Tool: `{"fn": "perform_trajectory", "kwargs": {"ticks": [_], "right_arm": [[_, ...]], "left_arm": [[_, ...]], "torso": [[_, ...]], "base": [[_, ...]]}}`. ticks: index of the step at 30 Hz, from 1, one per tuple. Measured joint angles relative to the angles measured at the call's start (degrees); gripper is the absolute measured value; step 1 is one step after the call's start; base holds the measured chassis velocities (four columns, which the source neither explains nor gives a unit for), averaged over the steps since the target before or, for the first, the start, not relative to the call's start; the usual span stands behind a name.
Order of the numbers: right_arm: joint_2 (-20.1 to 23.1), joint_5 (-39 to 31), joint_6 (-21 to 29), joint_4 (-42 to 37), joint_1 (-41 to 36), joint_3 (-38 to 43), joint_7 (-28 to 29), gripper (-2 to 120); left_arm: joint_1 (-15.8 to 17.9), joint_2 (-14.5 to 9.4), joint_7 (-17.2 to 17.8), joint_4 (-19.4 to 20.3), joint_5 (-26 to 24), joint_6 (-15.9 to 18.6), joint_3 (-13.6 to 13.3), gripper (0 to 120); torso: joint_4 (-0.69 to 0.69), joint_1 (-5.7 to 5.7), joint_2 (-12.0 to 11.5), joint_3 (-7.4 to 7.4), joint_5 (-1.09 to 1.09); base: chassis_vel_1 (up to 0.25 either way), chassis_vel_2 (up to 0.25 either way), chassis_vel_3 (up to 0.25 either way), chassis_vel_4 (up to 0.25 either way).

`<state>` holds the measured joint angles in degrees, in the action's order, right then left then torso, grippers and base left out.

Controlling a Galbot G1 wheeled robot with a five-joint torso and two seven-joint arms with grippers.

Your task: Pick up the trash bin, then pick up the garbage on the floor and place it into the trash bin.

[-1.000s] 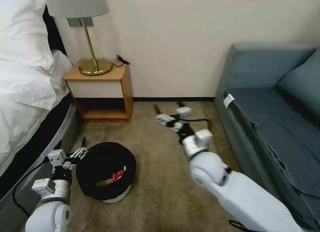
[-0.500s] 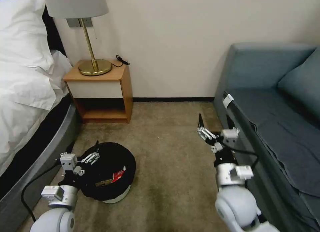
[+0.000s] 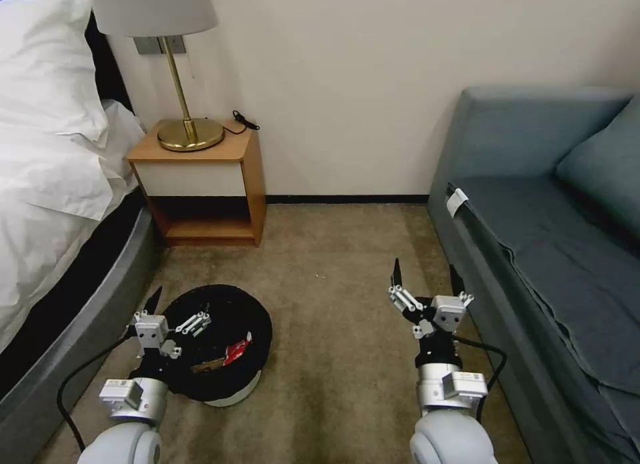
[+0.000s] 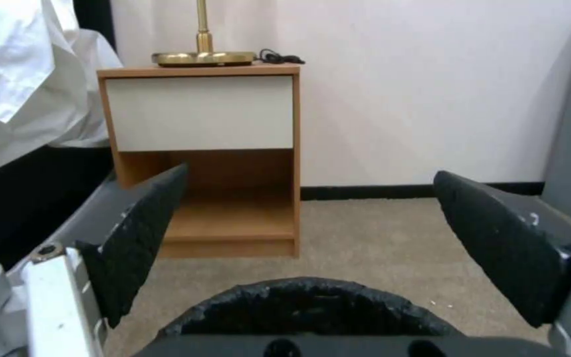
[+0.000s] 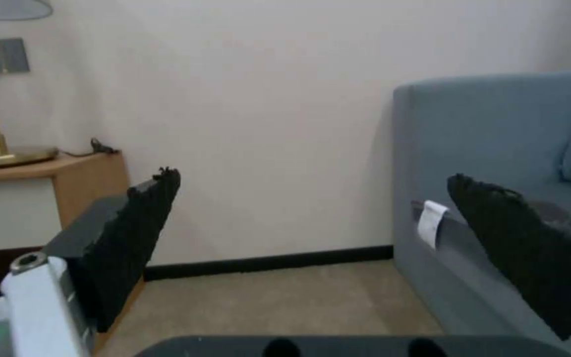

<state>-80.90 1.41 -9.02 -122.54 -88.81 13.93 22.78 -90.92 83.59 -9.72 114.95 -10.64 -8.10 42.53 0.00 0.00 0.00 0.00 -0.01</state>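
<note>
The trash bin, white with a crinkled black bag liner, stands on the carpet at the lower left. Garbage lies inside it: a red-white wrapper and a brownish piece. My left gripper is open at the bin's near-left rim, one finger outside the bin and the other over the bag. In the left wrist view the fingers spread wide above the black rim. My right gripper is open and upright over the carpet beside the sofa, with nothing between its fingers.
A wooden nightstand with a brass lamp stands against the far wall. The bed runs along the left and the grey-blue sofa along the right. Beige carpet lies between the bin and the sofa.
My right arm has pulled back from mid-floor to the near right by the sofa, gripper now upright. My left gripper has shifted nearer and right over the bin's rim. The bin stayed put.
</note>
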Motion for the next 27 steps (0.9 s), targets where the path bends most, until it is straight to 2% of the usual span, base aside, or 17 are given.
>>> {"fn": "perform_trajectory", "kwargs": {"ticks": [9,27], "right_arm": [[-0.93,1.16,-1.03,0.61,-1.79,-0.87,-0.06,100],[-0.77,1.22,-0.97,0.29,-2.12,-0.95,-0.10,100]], "left_arm": [[-0.13,0.05,0.35,-0.29,-0.07,-1.11,-0.27,100],[-0.46,0.00,0.66,0.26,-0.18,-1.19,-0.16,100]], "torso": [[0.00,0.00,0.00,0.00,0.00],[0.00,0.00,0.00,0.00,0.00]], "base": [[0.000,0.000,0.000,0.000],[0.000,0.000,0.000,0.000]]}}
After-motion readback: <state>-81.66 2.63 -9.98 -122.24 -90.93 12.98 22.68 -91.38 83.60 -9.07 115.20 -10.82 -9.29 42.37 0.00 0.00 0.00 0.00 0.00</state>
